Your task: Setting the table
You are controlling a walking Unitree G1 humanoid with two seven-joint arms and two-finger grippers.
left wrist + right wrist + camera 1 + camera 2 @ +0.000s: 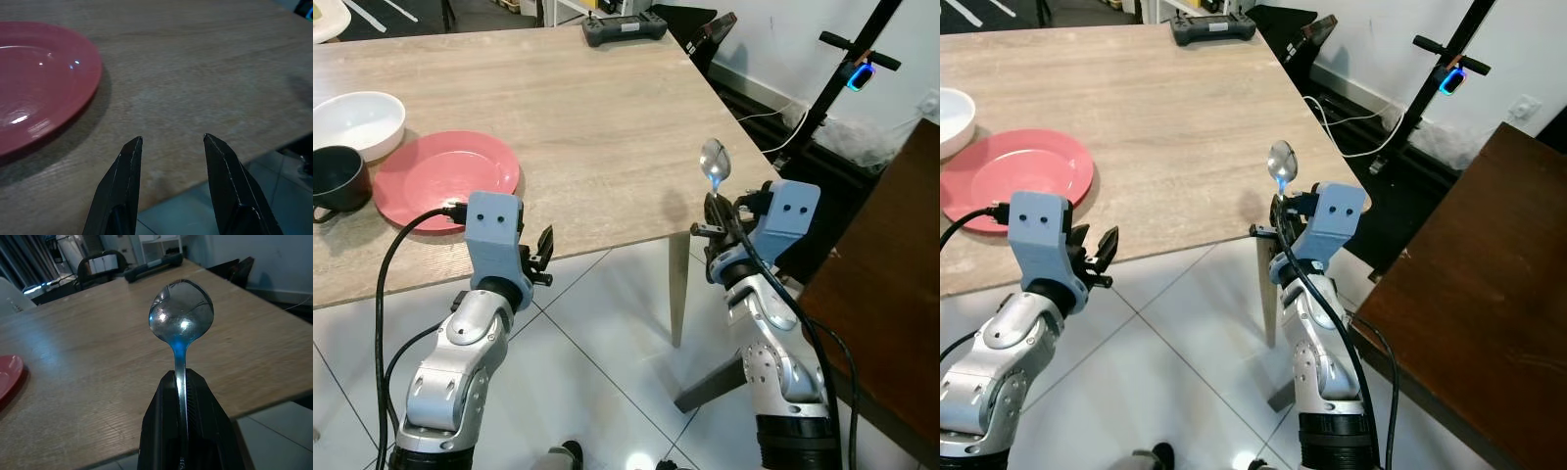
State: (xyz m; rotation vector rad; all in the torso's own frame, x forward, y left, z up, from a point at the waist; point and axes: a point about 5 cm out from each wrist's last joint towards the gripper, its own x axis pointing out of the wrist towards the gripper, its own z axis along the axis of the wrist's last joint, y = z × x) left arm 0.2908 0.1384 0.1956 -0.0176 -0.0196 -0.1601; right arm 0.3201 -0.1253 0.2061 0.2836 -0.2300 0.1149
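1. Nearest your head camera are the two silver arms; your right gripper (pixel 717 227) hangs off the table's near edge, close to its corner.
2. Your right gripper's fingers are pinched fully together on the handle of a metal spoon (pixel 181 316), with no gap between them beyond the handle.
3. Spoon orientation: its long axis continues the line of the fingers and lies nearly level, bowl foremost and beyond the fingertips, handle buried between them.
4. Your left gripper (pixel 172 142) holds nothing; its fingers stand moderately apart, tips over the wooden table (pixel 587 117) just inside the near edge.
5. Just ahead of that gripper, slightly to its outer side, lies the red plate (pixel 445 176); beyond the plate sit a white bowl (pixel 357 119) and a dark mug (pixel 337 178).
6. Step in hand, as judged: carrying the spoon to the place setting.
7. Next move, as judged: swing your right gripper inward toward the plate, keep the spoon flat, lay it just beside the rim, then release.
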